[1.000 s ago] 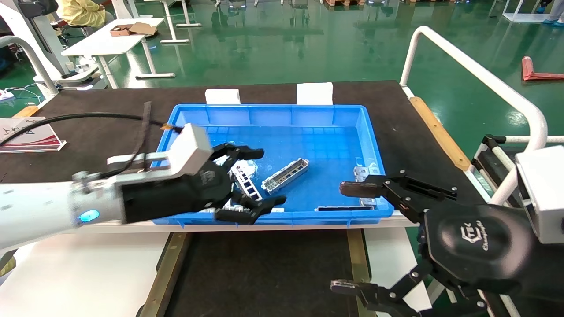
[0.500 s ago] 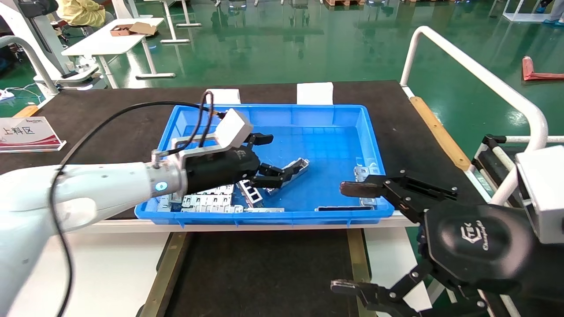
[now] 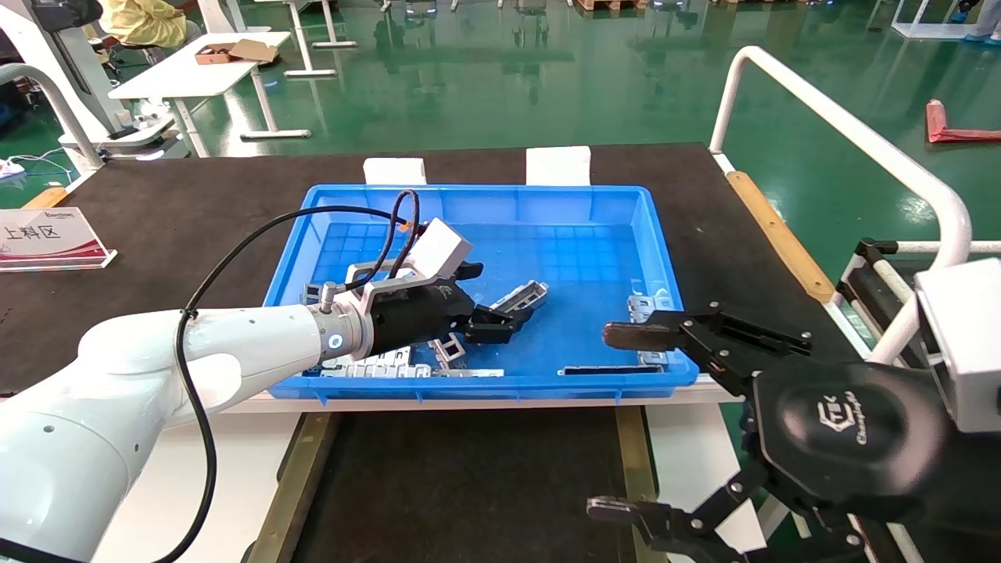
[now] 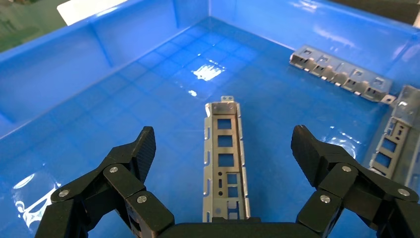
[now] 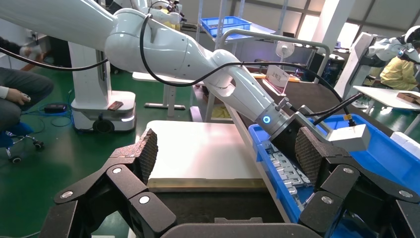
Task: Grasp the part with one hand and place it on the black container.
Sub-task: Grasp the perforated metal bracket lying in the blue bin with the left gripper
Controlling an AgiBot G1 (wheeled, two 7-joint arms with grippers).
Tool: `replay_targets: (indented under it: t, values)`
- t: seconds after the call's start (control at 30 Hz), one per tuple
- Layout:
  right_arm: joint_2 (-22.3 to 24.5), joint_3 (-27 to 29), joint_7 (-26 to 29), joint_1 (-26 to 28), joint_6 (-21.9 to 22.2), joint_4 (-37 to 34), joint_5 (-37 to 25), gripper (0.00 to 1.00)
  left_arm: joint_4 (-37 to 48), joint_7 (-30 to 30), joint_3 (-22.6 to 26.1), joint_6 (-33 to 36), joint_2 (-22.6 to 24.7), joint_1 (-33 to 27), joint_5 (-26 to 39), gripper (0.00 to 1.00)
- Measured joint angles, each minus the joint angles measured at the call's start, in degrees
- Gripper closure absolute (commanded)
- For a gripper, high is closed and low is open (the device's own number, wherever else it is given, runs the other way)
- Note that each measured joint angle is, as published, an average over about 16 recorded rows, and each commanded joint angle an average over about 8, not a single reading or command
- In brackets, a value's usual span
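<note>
The part (image 3: pixel 522 295), a slim silver rail with rectangular cutouts, lies flat on the floor of the blue bin (image 3: pixel 485 386). My left gripper (image 3: pixel 486 300) is open and above the bin, over the rail's near end. In the left wrist view the rail (image 4: pixel 224 163) lies lengthwise between the two wide-apart fingers of the left gripper (image 4: pixel 224 145), and neither finger touches it. The black container (image 3: pixel 469 485), with brass edge strips, sits in front of the bin. My right gripper (image 3: pixel 618 422) is open and empty, parked over the container's right edge; the container also shows in the right wrist view (image 5: pixel 198 206).
Flat slotted grey plates (image 3: pixel 375 364) lie in the bin's near left corner. More rails lie at its right side (image 3: pixel 646 306) and near wall (image 3: pixel 606 370). A white tube railing (image 3: pixel 844 125) stands to the right. A sign (image 3: pixel 47 238) stands at the left.
My left arm has swung right and down over the bin, from its near left corner to the rail, which its open fingers now hang above. The right arm has not moved.
</note>
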Motion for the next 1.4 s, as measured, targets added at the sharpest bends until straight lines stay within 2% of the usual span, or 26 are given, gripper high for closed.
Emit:
replay_targets:
  t: [0.07, 0.1, 0.13, 1.4]
  values:
    - [0.00, 0.00, 0.00, 0.00, 0.00, 0.00, 0.00, 0.95, 0.59, 0.07, 0.36, -0.54, 0.22, 0.10, -0.26, 0.92]
    - [0.00, 0.00, 0.00, 0.00, 0.00, 0.00, 0.00, 1.00, 0.80, 0.06, 0.56, -0.78, 0.30, 0.17, -0.39, 0.99]
    - [0.00, 0.00, 0.00, 0.00, 0.00, 0.00, 0.00, 1.00, 0.96, 0.01, 0.78, -1.01, 0.36, 0.27, -0.53, 1.00]
    - [0.01, -0.02, -0.01, 0.01, 0.01, 0.00, 0.02, 1.00, 1.59, -1.46, 6.72, -3.88, 0.09, 1.93, -7.04, 1.00]
